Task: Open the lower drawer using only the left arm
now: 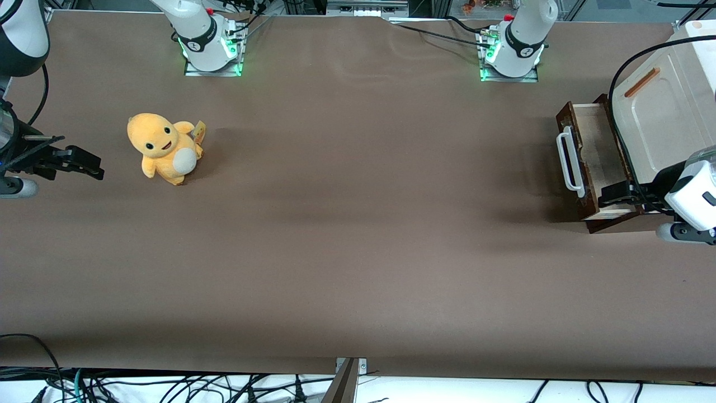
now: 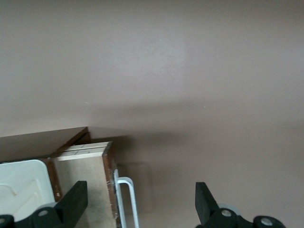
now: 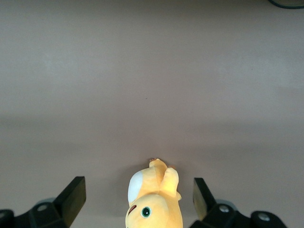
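The lower drawer stands pulled out from under the cream cabinet, toward the parked arm's end of the table. Its pale wooden inside is bare, and its dark brown front carries a white loop handle. The left arm's black gripper hovers over the end of the drawer nearer the front camera. In the left wrist view the gripper is open and holds nothing. One finger is over the drawer's inside, and the other is over the table. The handle shows between them, lower down.
An orange plush toy sits on the brown table toward the parked arm's end. Two arm bases lit green stand farthest from the front camera. A black cable loops over the cabinet and drawer.
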### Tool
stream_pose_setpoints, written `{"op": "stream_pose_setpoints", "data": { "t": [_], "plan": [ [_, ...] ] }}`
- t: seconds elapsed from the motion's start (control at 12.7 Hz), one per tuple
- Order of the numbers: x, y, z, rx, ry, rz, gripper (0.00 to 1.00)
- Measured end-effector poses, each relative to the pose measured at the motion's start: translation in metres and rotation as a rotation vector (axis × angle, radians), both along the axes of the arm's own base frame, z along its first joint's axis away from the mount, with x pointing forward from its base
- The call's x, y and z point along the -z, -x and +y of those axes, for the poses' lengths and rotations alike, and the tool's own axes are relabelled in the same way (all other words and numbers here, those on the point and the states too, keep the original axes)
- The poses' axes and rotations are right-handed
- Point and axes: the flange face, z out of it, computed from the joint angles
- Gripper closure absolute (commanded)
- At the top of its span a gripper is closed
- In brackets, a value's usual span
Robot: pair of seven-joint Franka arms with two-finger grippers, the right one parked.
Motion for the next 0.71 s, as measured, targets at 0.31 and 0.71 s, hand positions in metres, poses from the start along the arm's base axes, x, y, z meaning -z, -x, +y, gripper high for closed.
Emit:
{"op": "stream_pose_setpoints", "data": {
  "t": [0.31,0.71],
  "plan": [
    [-0.0065,0.0019,-0.0100,0.023,-0.040,-0.010,0.00],
    [-0.0088,0.0030,-0.0068,0.018,-0.041,-0.013,0.00]
  ]
}}
